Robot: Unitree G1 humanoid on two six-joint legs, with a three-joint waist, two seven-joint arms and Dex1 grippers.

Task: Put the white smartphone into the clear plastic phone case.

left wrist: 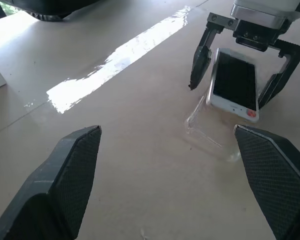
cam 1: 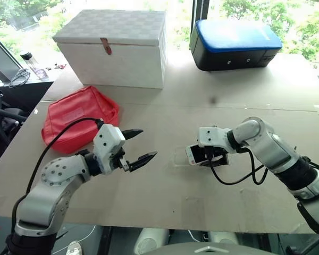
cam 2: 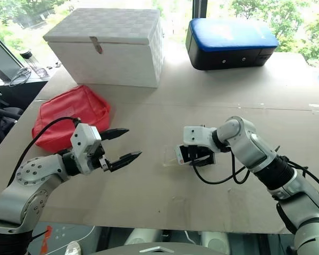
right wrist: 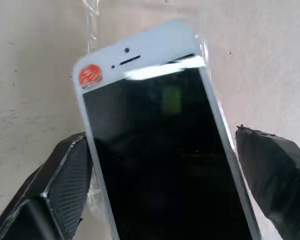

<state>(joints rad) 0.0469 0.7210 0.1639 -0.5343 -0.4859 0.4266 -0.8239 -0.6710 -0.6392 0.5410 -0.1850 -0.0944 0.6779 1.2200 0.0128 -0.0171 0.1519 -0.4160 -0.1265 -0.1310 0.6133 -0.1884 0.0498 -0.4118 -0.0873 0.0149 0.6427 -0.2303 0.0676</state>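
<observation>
Two boxes [cam 1: 117,48] behind, red pouch [cam 1: 77,117] left, table [cam 1: 165,196]

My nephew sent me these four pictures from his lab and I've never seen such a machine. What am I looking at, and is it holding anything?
It is a two-armed robot at a table. The two wide pictures come from cameras in its head, looking down. The two close-ups come from cameras on its wrists.

The left gripper is open and empty. The right gripper is open, its fingers either side of the white smartphone, which lies partly over the clear plastic phone case. Whether the fingers touch the phone is hard to tell.

Also on the table: a red pouch, a white box and a blue and black case.
</observation>
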